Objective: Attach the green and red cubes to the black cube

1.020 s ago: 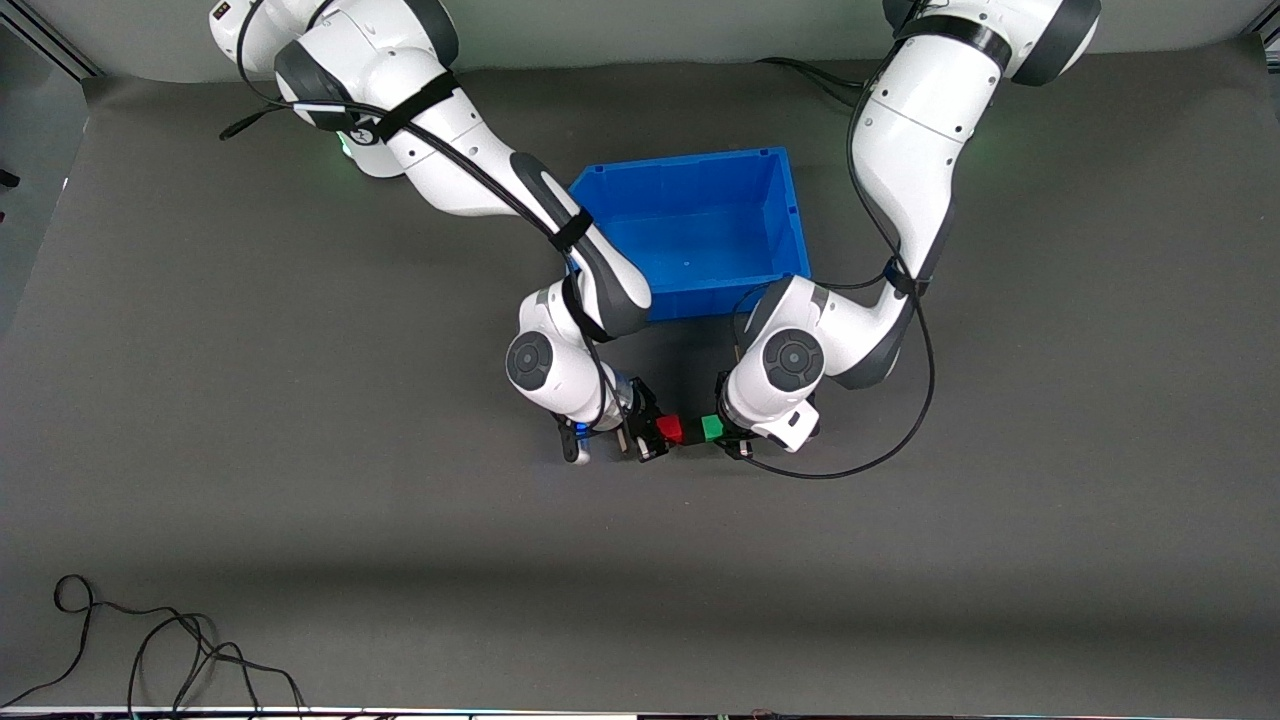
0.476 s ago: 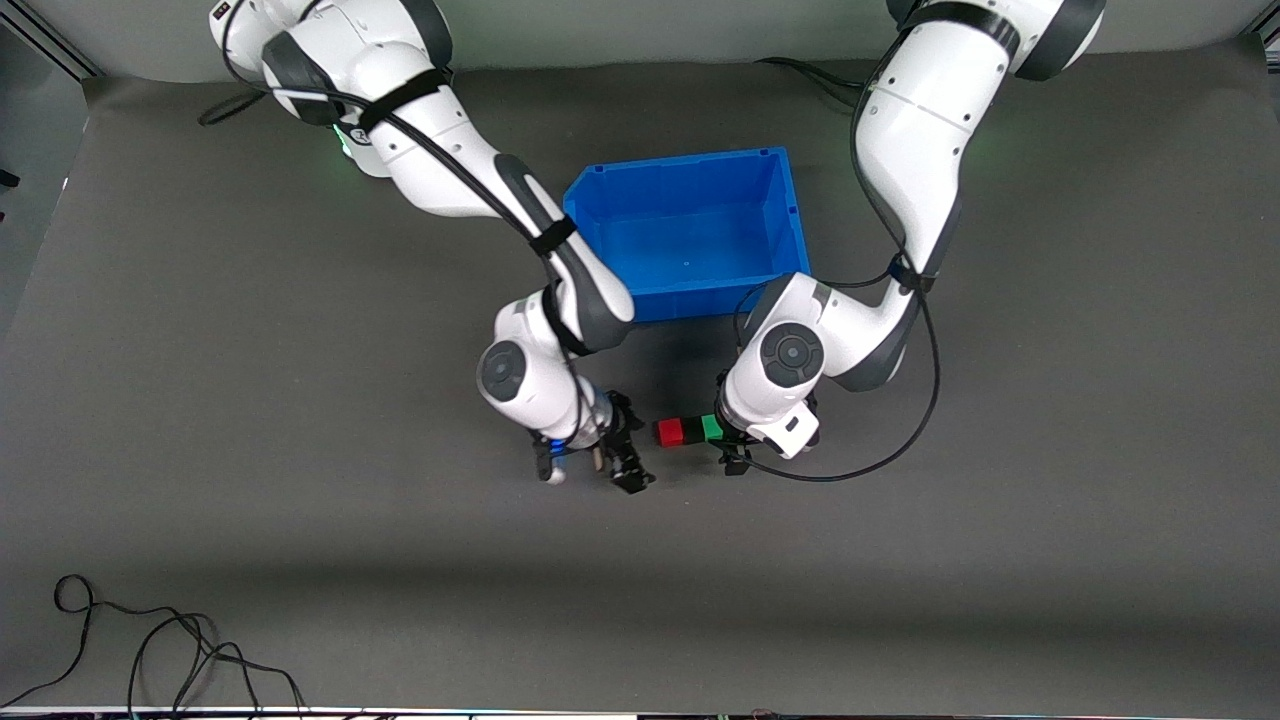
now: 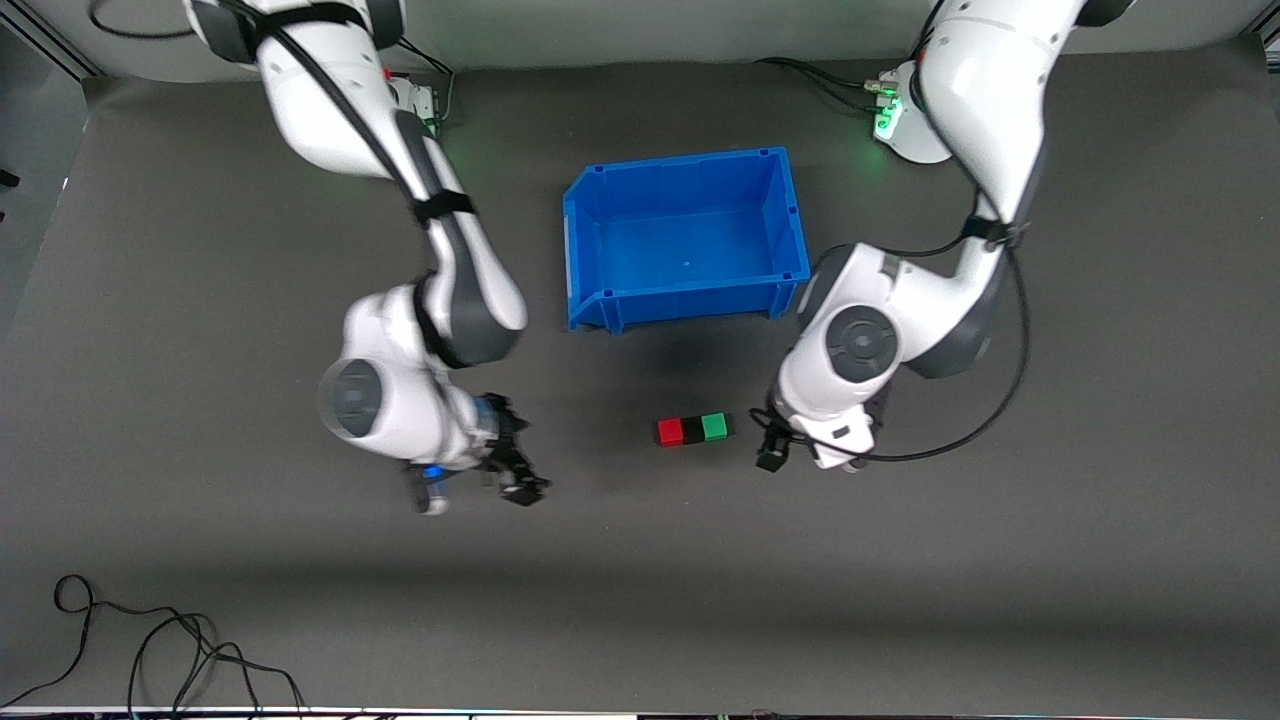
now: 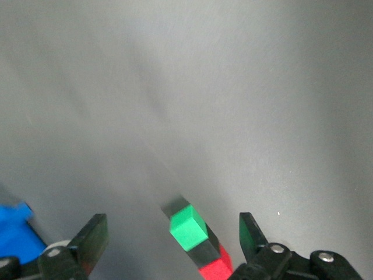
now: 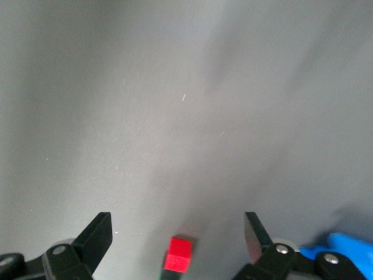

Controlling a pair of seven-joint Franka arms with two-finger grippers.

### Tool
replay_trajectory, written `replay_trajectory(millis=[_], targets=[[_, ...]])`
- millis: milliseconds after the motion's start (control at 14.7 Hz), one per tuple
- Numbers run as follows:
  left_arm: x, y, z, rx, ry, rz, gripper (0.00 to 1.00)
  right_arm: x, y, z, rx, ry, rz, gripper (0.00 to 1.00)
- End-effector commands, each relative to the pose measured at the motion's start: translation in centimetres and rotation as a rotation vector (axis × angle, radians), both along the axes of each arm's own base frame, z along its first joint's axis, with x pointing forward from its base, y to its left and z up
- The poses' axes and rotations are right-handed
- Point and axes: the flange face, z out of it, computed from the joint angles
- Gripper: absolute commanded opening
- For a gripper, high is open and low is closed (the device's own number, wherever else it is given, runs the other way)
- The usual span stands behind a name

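Front view: I see red (image 3: 669, 432), black (image 3: 691, 430), green (image 3: 713, 427) cubes joined between my left pincer (image 3: 772, 450) and right pincer (image 3: 512, 481), both spread apart, clear.

No readable text, label, brand, number or sign anywhere

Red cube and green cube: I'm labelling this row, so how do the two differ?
The red cube is bright red; the green cube is bright green. The red cube caps the row's end toward the right arm, the green cube the end toward the left arm. Both look the same size, rest on the table and touch the black cube between them; neither is held.
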Motion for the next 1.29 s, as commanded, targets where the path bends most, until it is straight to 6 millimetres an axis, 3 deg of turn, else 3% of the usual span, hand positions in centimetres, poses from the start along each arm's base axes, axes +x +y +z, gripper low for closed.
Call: replay_trajectory(millis=[0,340,544,748,884,1020,1224], targets=[[-1.1,5.0,3.6,0.015,-0.021,-0.175,1.00,-1.4,-4.7,5.0,-0.056,0.011,0.144,1.00],[-2.5,17.4,8.2,0.007,0.034,-0.652,1.00,-3.3,-13.3,13.3,-0.113,-0.002,0.353,1.00],[-3.4,22.7,10.4,0.049,0.104,-0.783,1.00,-5.5,-19.1,17.5,-0.149,-0.036,0.437,1.00],[-3.7,25.4,12.3,0.042,0.097,-0.827,1.00,-7.8,-23.6,20.3,-0.183,-0.067,0.574,1.00],[-4.3,26.4,13.8,0.031,0.099,-0.872,1.00,-8.8,-25.1,22.0,-0.209,-0.094,0.682,1.00],[-4.7,29.4,14.7,0.015,0.100,-0.933,1.00,-9.2,-27.1,22.9,-0.208,-0.118,0.779,1.00],[-5.2,31.0,16.9,0.019,0.067,-0.988,1.00,-9.8,-29.4,24.8,-0.206,-0.171,0.886,1.00]])
